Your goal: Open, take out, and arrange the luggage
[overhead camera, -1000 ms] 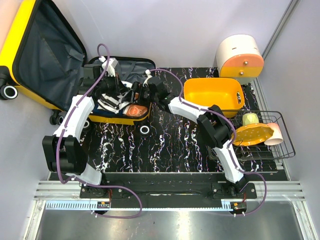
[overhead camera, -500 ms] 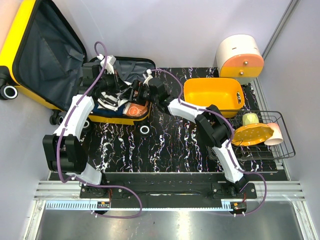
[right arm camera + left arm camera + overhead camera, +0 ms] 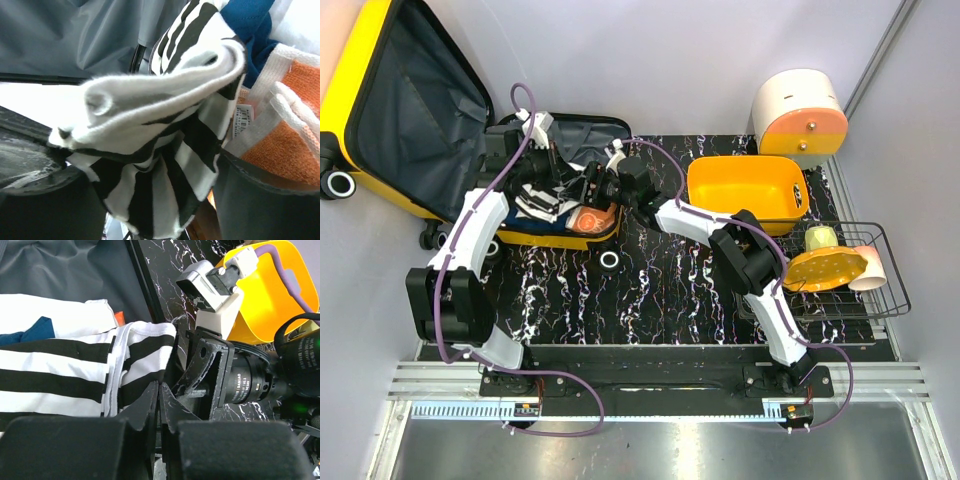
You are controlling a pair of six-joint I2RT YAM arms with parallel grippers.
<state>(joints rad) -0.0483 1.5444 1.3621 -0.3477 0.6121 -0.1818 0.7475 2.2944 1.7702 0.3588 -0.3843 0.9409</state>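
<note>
The yellow luggage lies open at the far left, its grey-lined lid propped up. Clothes fill its base. A black-and-white striped cloth lies there over an orange towel. My left gripper is shut, its tips pinching the edge of the striped cloth. My right gripper stands open, facing the left one inside the case. The striped cloth hangs bunched between its wide fingers, with the orange towel behind.
A yellow plastic basket sits right of the case on the black marbled table. A wire rack at the right edge holds a yellow plate. A white-and-orange drawer box stands at the back right.
My right gripper has barely moved. The left gripper has stayed shut and nearly still.
</note>
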